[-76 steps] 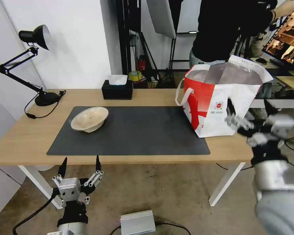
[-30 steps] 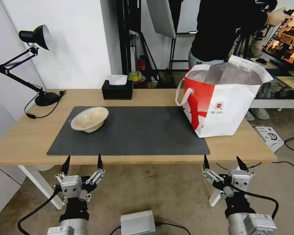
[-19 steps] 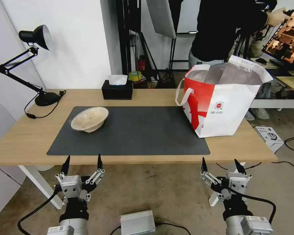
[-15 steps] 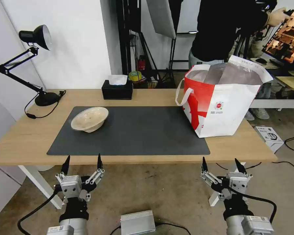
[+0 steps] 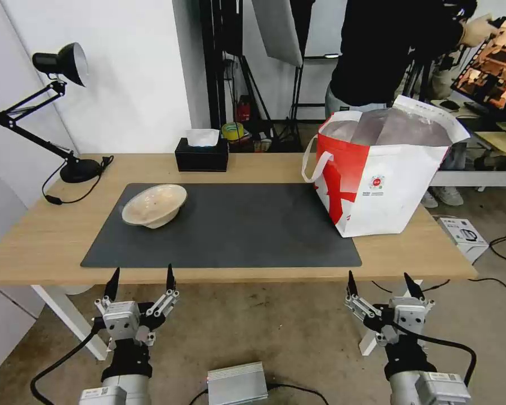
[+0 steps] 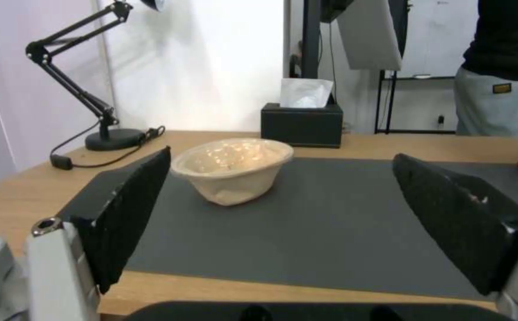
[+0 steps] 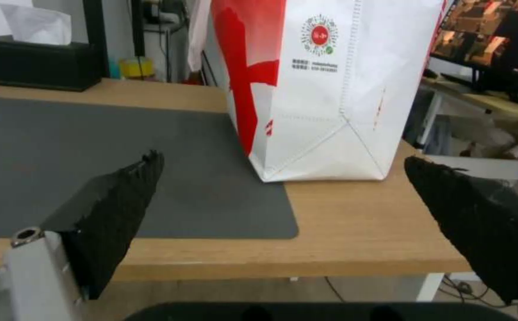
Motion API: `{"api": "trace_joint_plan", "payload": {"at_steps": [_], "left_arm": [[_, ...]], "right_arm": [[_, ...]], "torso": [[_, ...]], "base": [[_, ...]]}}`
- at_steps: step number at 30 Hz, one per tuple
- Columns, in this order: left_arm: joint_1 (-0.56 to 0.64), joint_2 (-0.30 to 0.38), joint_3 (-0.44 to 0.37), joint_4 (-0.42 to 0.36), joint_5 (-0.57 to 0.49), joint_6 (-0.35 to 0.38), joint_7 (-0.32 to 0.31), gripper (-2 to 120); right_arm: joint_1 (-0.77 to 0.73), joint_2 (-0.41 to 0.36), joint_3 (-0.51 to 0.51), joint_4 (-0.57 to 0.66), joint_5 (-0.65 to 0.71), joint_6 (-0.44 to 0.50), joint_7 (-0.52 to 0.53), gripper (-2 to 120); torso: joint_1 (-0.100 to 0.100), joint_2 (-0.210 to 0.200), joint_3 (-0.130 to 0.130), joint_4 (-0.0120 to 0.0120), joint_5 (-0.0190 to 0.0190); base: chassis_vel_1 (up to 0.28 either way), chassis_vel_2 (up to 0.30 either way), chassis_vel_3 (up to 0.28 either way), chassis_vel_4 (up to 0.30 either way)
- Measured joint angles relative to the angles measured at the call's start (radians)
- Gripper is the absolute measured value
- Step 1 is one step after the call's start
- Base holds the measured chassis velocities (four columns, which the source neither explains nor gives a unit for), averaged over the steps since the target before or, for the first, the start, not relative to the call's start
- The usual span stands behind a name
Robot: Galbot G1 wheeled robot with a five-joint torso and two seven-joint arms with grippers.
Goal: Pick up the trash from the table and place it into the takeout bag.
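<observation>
Down from beside the bag, the right gripper [image 5: 379, 282] now waits below the table's [image 5: 50, 242] near edge at 5 o'clock, fingers spread wide. At 7 o'clock the left gripper [image 5: 141, 275] is wide too. Farther off, a shallow beige pulp bowl [image 5: 154, 205] sits on the dark grey mat [image 5: 236, 225] at 11 o'clock. The boxy red-and-white takeout bag [image 5: 379, 174] stands at 1 o'clock.

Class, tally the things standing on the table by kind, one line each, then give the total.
Pulp bowl: 1
Takeout bag: 1
Tissue box: 1
Desk lamp: 1
Grey mat: 1
Total: 5
</observation>
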Motion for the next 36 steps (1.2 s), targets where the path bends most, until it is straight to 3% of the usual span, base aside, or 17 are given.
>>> {"api": "trace_joint_plan", "payload": {"at_steps": [24, 29, 32, 33, 36], "left_arm": [[-0.031, 0.009, -0.014, -0.013, -0.047, 0.027, -0.001, 100], [-0.058, 0.029, -0.030, -0.030, -0.119, 0.050, -0.031, 100], [-0.086, 0.062, -0.042, -0.062, -0.269, 0.107, -0.061, 100], [-0.086, 0.062, -0.042, -0.062, -0.269, 0.107, -0.061, 100], [-0.126, 0.108, -0.069, -0.078, -0.451, 0.182, -0.107, 100]], "right_arm": [[0.000, 0.000, 0.000, 0.000, 0.000, 0.000, 0.000, 100], [0.000, 0.000, 0.000, 0.000, 0.000, 0.000, 0.000, 100], [0.000, 0.000, 0.000, 0.000, 0.001, 0.000, 0.000, 100], [0.000, 0.000, 0.000, 0.000, 0.001, 0.000, 0.000, 100], [0.000, 0.000, 0.000, 0.000, 0.001, 0.000, 0.000, 100]], "torso": [[0.000, 0.000, 0.000, 0.0000, 0.0000], [0.000, 0.000, 0.000, -0.0001, 0.0000], [0.000, 0.000, 0.000, 0.0000, 0.0000], [0.000, 0.000, 0.000, 0.0000, 0.0000], [0.000, 0.000, 0.000, 0.0000, -0.0001]], "base": [[0.000, 0.000, 0.000, 0.000], [0.000, 0.000, 0.000, 0.000], [0.000, 0.000, 0.000, 0.000], [0.000, 0.000, 0.000, 0.000], [0.000, 0.000, 0.000, 0.000]]}}
